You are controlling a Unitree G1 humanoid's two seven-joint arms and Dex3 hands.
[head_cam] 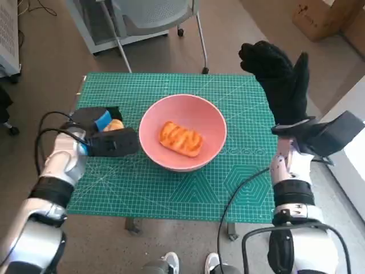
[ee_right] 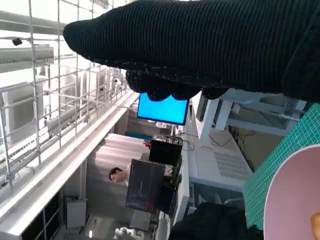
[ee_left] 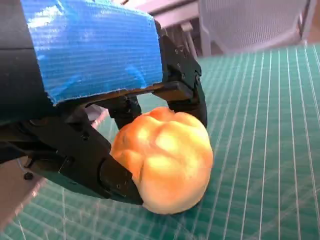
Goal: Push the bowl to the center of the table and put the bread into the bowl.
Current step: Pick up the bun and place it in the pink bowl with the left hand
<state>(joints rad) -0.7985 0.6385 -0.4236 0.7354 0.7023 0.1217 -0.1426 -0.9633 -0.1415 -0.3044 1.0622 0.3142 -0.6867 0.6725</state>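
Two pieces of bread and one bowl [head_cam: 182, 132] are on the green-matted table [head_cam: 239, 188]. One flat glazed bread [head_cam: 181, 138] lies inside the pink bowl near the table's middle. The other, a round bread roll [head_cam: 114, 124], sits on the mat just left of the bowl, clamped between the black fingers [ee_left: 185, 90] of the left robot hand [head_cam: 105, 134]. The right robot hand [head_cam: 278, 80] is raised above the table's right far corner, holding nothing, its gloved fingers spread upward, well apart from the bowl.
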